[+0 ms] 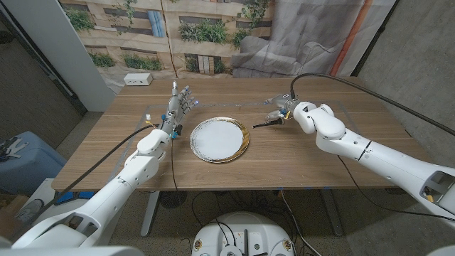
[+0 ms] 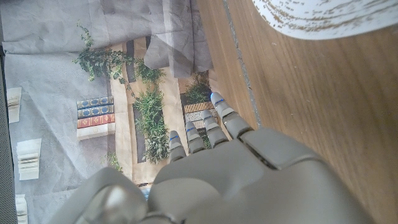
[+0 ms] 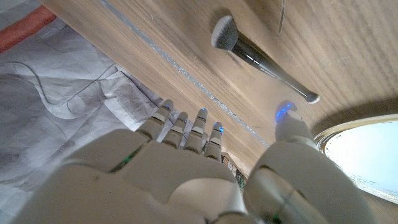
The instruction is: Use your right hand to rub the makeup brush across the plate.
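Looking down from the head view, the white plate (image 1: 220, 140) with its gold rim sits near the middle of the wooden table (image 1: 298, 160). At about two o'clock from the plate, close beside its rim but apart from it, the makeup brush (image 1: 268, 122) lies on the wood, its dark handle pointing toward the plate. The right hand (image 1: 286, 109) hovers right over the brush's far end, and it does not touch the brush. At about ten o'clock from the plate stands the left hand (image 1: 176, 108), upright with fingers spread and nothing in it. From the left wrist view, the left hand (image 2: 217, 168) reaches out above the table, fingers extended and empty, the plate (image 2: 323, 18) edge nearby. From the right wrist view, the right hand (image 3: 186, 168) has its fingers (image 3: 200, 127) straight and apart, holding nothing, while the makeup brush (image 3: 258, 57) lies on the wood beyond the thumb tip, clear of it, with the plate (image 3: 367, 149) rim just beside.
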